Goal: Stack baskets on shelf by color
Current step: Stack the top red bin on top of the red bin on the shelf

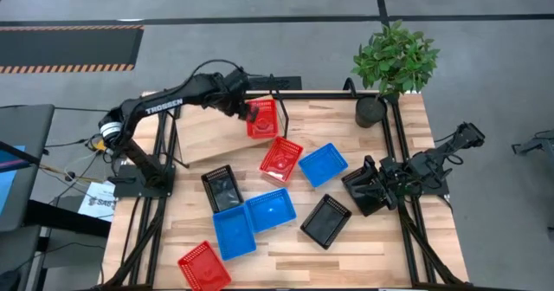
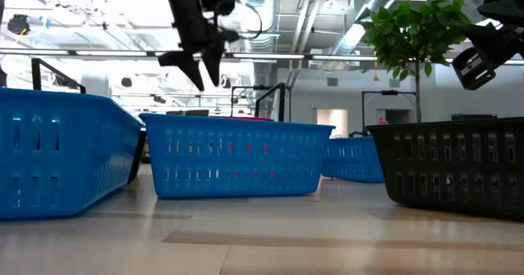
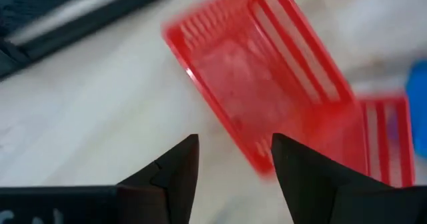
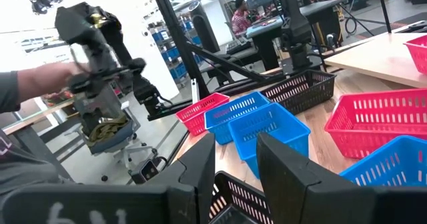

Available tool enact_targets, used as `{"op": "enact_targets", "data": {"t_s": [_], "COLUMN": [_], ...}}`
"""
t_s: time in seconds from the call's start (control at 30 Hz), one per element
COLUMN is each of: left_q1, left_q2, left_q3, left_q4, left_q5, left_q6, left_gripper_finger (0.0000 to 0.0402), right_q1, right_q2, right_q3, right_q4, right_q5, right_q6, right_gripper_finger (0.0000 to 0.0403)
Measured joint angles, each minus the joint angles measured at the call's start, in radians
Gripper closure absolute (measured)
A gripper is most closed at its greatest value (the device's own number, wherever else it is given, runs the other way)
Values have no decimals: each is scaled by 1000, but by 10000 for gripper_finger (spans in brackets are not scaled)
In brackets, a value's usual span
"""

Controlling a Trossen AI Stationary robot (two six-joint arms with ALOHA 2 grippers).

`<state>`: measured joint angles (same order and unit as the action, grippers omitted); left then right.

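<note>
My left gripper (image 1: 249, 111) (image 3: 233, 161) is open and hovers over the shelf's (image 1: 203, 133) right end, beside a red basket (image 1: 262, 118) (image 3: 267, 84) that lies on the board. In the low view this gripper (image 2: 199, 69) hangs high above the table. My right gripper (image 1: 368, 190) (image 4: 235, 161) waits open at the table's right edge, raised; a black basket's mesh (image 4: 230, 197) shows under its fingers. On the tabletop sit a second red basket (image 1: 281, 159), a third red one (image 1: 204, 267), three blue baskets (image 1: 323, 164) (image 1: 271, 209) (image 1: 234, 232) and three black ones (image 1: 222, 189) (image 1: 326, 220).
A potted plant (image 1: 391, 66) stands at the table's far right corner. Black frame rails (image 1: 407, 230) run along the table's sides. Beyond the table, the right wrist view shows a person's arm (image 4: 33, 84) and workshop gear.
</note>
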<state>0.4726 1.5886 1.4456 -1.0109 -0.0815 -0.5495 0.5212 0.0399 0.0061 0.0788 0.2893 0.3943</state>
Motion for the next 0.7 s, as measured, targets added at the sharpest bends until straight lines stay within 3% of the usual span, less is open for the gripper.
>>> {"op": "enact_targets", "data": {"t_s": [0.13, 0.3, 0.7], "left_q1": [-143, -280, -301], "left_q2": [-4, 37, 215], "left_q3": [-22, -71, -120], "left_q4": [-27, 62, 206], "left_q5": [-17, -69, -58], "left_q6": [-59, -134, -149], "left_gripper_finger": [226, 226, 226], "right_q1": [0, 0, 0], "right_q2": [0, 0, 0], "right_q3": [0, 0, 0], "right_q4": [0, 0, 2], "right_q5": [0, 0, 1], "right_q6": [-1, -1, 6], "right_gripper_finger": [270, 269, 269]}}
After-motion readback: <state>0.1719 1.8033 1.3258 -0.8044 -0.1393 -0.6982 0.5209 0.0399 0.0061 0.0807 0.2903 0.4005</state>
